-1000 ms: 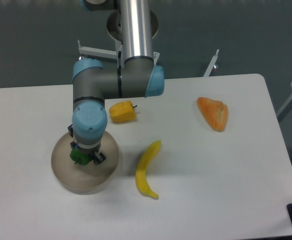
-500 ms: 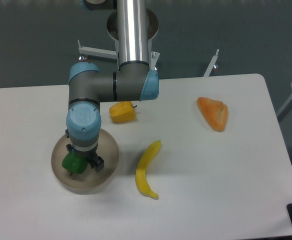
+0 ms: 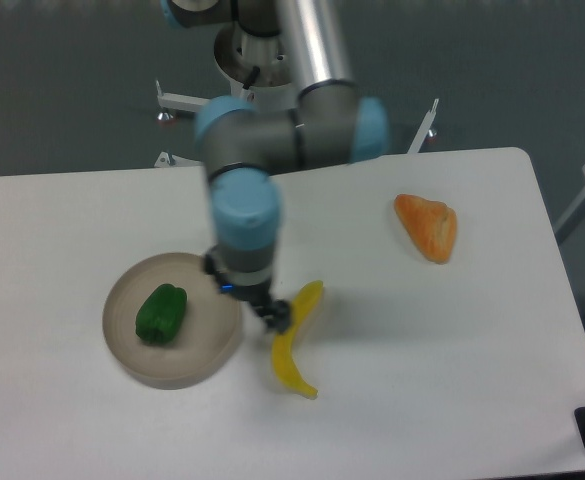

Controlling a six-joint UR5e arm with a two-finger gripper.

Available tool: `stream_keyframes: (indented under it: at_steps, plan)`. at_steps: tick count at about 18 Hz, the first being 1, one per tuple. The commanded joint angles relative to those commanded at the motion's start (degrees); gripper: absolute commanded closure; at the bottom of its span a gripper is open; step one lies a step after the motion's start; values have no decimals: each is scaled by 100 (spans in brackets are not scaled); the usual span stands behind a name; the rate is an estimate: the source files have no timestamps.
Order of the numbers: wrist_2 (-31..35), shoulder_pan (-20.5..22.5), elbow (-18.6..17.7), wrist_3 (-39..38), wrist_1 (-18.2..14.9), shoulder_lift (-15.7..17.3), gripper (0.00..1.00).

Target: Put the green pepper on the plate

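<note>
The green pepper (image 3: 161,313) now lay released on the plate (image 3: 204,361); the claw (image 3: 275,318) had swung right over the banana (image 3: 294,343), its opening unclear.

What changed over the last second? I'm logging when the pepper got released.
The claw let go of the green pepper, which now lies alone on the plate. The arm swung right, away from the plate, and the claw now hangs over the banana; its jaws are too blurred to read. The arm now hides the yellow pepper. Plate, banana and the orange piece stayed put.
</note>
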Motion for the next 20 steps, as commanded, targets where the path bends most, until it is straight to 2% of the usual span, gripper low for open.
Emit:
stream_keyframes:
  at_steps: [8, 13, 16, 20]
  plan:
    - [9, 642, 62, 1021, 0, -175, 0]
    - [281, 704, 70, 1276, 17, -220, 0]
    - [281, 783, 62, 1575, 9, -211, 0]
    - [281, 784, 70, 1576, 18, -228, 0]
